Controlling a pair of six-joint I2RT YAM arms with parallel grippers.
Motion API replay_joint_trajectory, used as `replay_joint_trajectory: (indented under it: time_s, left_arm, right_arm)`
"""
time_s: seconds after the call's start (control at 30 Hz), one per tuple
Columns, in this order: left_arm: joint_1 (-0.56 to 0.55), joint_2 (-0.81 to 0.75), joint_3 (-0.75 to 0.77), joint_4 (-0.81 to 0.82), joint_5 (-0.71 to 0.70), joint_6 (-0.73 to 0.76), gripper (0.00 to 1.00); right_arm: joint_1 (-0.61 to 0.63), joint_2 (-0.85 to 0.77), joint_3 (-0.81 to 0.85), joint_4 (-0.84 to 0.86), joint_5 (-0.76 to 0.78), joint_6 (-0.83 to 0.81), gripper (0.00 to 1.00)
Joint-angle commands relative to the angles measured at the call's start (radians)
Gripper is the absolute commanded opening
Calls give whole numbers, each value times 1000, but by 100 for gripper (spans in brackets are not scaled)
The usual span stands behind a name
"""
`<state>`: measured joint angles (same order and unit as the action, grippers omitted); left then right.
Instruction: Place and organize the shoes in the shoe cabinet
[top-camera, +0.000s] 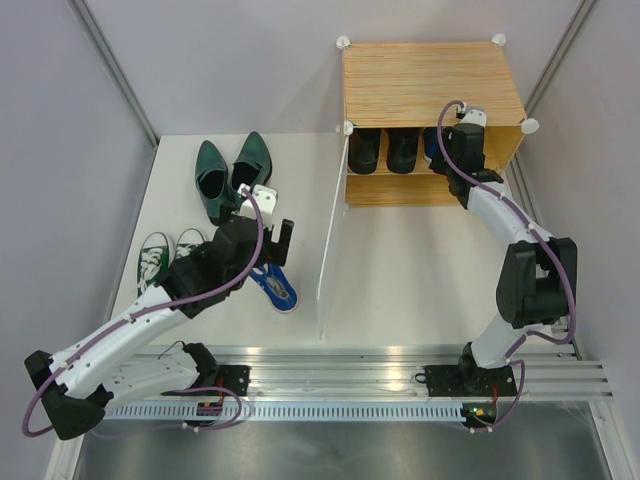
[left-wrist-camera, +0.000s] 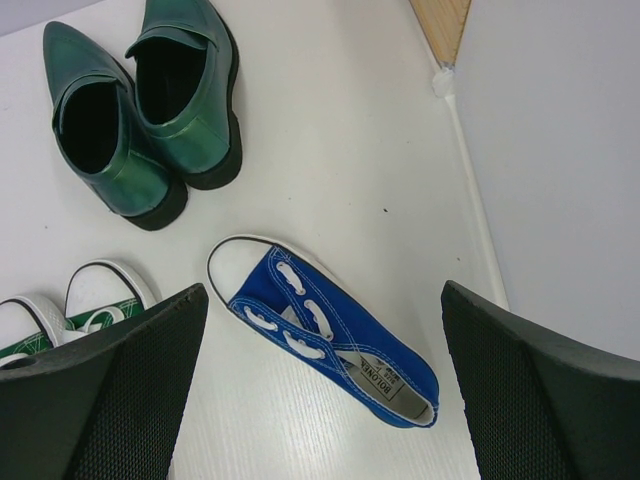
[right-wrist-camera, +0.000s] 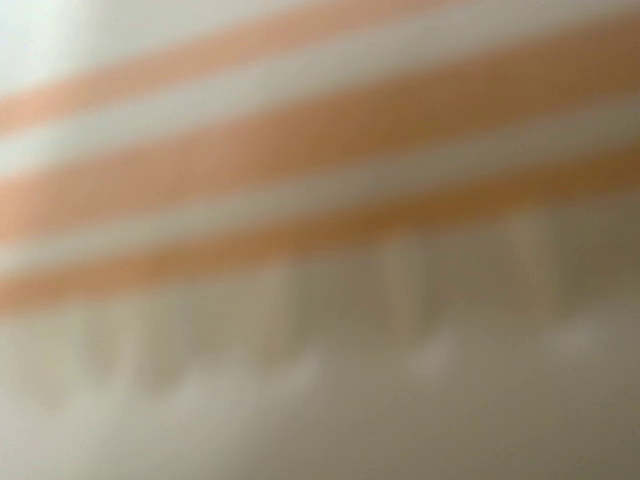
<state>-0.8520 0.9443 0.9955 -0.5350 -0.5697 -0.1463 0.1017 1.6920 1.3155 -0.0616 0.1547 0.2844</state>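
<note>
- Left claw (left-wrist-camera: 323, 292) hangs wide open over the blue canvas sneaker (left-wrist-camera: 330, 335), one finger on either side of it and neither one touching
- That sneaker lies sole-down on the tabletop (left-wrist-camera: 340, 150), out front-left of the shoe cabinet (top-camera: 430, 85), just on the far side of the cabinet's swung-open door panel (top-camera: 330, 250)
- It looks light and soft: the canvas upper should cave in under a squeeze, while the rubber sole and white toe cap look firmer
- Best hold, I'd say, is across the sole edges at midfoot or pinching the heel collar, not the laces
- The shoe sits slantwise to the claw's gap, so a wrist turn looks needed before closing
- Further left of the cabinet stand the dark green pointed leather shoes (left-wrist-camera: 150, 110); they look stiffer, heavier and slick, so the heel rim seems the safer grip
- The green white-toed sneakers (top-camera: 165, 255) wait as a pair nearer the arms than the leather pair, on that same left side of the cabinet
- Into the cabinet now: two black dress shoes (top-camera: 383, 150) stand side by side at the left of its opening; which shelf level, I cannot tell
- Right claw (top-camera: 452, 140) reaches into the opening at the right, with a patch of blue beside it, likely the other blue sneaker
- Its wrist view is a blur of pale and orange stripes, so whether that claw is open or gripping, I cannot tell
</note>
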Motion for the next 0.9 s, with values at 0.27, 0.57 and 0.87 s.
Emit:
replay_joint_trajectory:
  time_s: [0.27, 0.57, 0.87]
  left_arm:
    - [8, 24, -3, 40, -68, 14, 100]
    - [143, 149, 73, -95, -96, -159, 100]
    - [297, 220, -18, -174, 183, -499, 98]
  right_arm:
    - [-3, -248, -114, -67, -138, 52, 55]
    - [-3, -554, -307, -130, -18, 111, 63]
    - [-2, -677, -427, -133, -15, 162, 65]
